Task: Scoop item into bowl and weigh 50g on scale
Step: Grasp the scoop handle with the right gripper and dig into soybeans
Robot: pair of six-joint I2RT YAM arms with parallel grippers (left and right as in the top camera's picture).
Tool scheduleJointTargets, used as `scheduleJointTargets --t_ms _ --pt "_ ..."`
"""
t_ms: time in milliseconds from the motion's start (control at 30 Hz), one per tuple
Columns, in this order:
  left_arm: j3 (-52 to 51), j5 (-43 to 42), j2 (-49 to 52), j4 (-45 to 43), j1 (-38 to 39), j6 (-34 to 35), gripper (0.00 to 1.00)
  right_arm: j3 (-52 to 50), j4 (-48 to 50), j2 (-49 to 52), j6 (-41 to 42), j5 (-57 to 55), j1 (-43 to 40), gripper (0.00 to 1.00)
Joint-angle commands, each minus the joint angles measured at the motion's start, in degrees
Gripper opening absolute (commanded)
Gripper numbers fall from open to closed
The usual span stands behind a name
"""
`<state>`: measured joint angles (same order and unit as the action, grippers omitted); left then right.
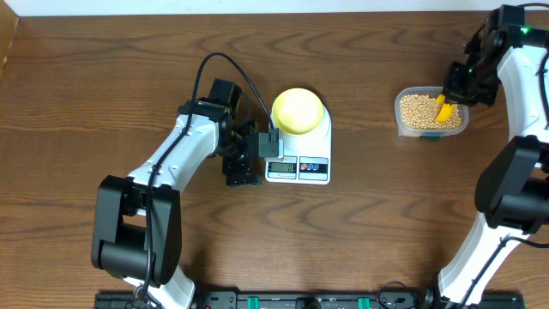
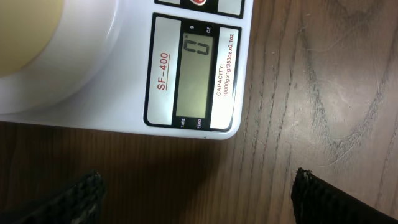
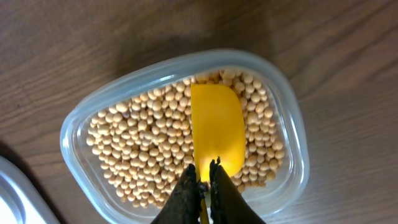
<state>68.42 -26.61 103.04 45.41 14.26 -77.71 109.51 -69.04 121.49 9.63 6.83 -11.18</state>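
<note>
The beige beans [image 1: 418, 110] fill a clear plastic tub [image 1: 403, 124] at the right; they also show in the right wrist view [image 3: 143, 149]. My right gripper [image 3: 204, 167] is shut on the handle of a yellow scoop [image 3: 216, 130] whose blade lies on the beans; it shows from above [image 1: 460, 84] too. The pale yellow-green bowl [image 1: 298, 110] stands on the white scale [image 1: 319, 137]. The scale's display [image 2: 194, 78] shows in the left wrist view. My left gripper [image 2: 198, 196] [image 1: 243, 167] is open and empty, just left of the scale.
The tub's clear rim [image 3: 74, 127] surrounds the scoop. A black cable [image 1: 214, 62] loops above the left arm. A white object's edge [image 3: 12, 193] shows at the lower left of the right wrist view.
</note>
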Motion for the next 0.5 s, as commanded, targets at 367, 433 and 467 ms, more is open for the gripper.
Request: scheduleJointTargets --t_ms 367,433,467 --pt "-0.70 0.33 -1.25 0.31 -0.09 0.87 0.98 -2.75 2.56 0.50 -2.51 4.98 -1.11 0.01" --pt "-0.70 0.33 -1.25 0.31 -0.09 0.87 0.98 -3.85 3.10 0.50 -4.37 8.37 -1.68 0.01" --pt "-0.70 0.33 -1.25 0.31 -0.09 0.90 0.98 -4.15 3.19 0.50 -5.09 9.88 -2.10 0.01"
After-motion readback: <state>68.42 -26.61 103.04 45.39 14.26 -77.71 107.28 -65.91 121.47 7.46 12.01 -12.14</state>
